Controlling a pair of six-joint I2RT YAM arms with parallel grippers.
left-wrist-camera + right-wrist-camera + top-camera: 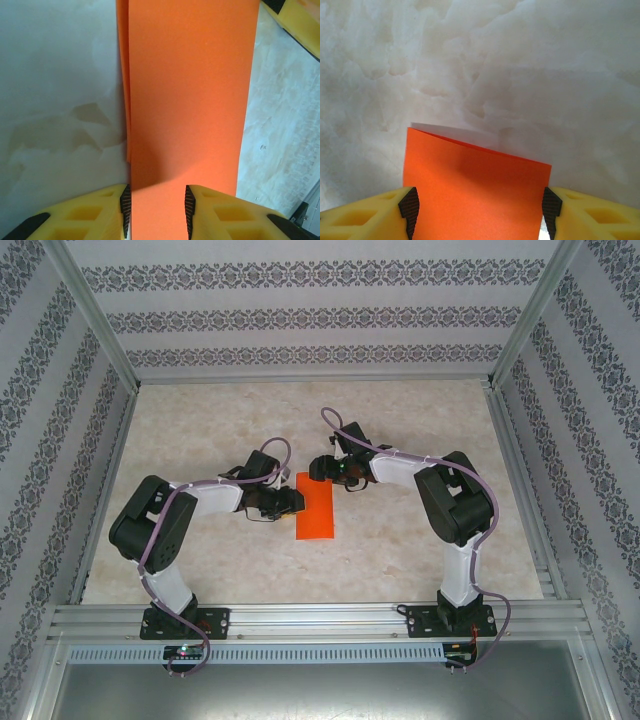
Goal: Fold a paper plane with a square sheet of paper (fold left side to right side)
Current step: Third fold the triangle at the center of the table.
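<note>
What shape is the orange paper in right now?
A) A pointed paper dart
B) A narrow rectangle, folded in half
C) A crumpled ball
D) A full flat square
B: seen from above, the orange paper lies flat on the table as a tall, narrow rectangle, and the left wrist view shows a second layer peeking out along one long edge.
</note>
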